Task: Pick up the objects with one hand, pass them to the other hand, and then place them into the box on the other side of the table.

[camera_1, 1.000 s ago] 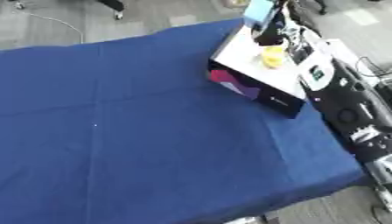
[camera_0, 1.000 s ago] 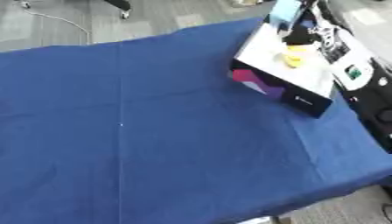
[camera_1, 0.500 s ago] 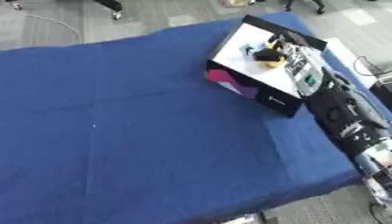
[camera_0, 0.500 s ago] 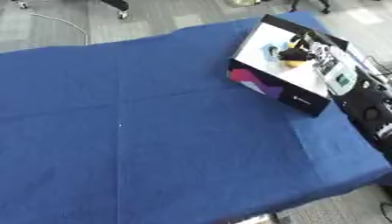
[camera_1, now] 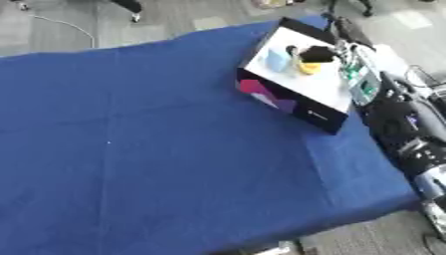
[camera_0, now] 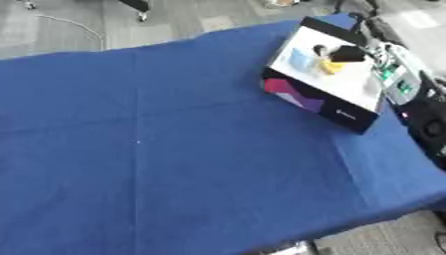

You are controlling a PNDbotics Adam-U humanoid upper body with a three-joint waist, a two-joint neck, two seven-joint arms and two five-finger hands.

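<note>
A box (camera_0: 328, 108) with a dark outer wall and a white inside stands at the table's far right. In it lie a light blue object (camera_0: 302, 59) and a small yellow object (camera_0: 331, 66). My right hand (camera_0: 348, 53) hangs over the box's far right part, next to the yellow object and apart from the blue one. Its forearm (camera_1: 405, 124) runs along the table's right edge. The left hand shows in neither view.
A blue cloth (camera_0: 174, 149) covers the whole table, with a fold line down its left part. Grey floor and a white cable (camera_0: 74, 25) lie beyond the far edge. The table's near edge shows at the bottom right.
The right hand, which held the light blue object above the box, has come down; the blue object now lies in the box and the hand sits to its right.
</note>
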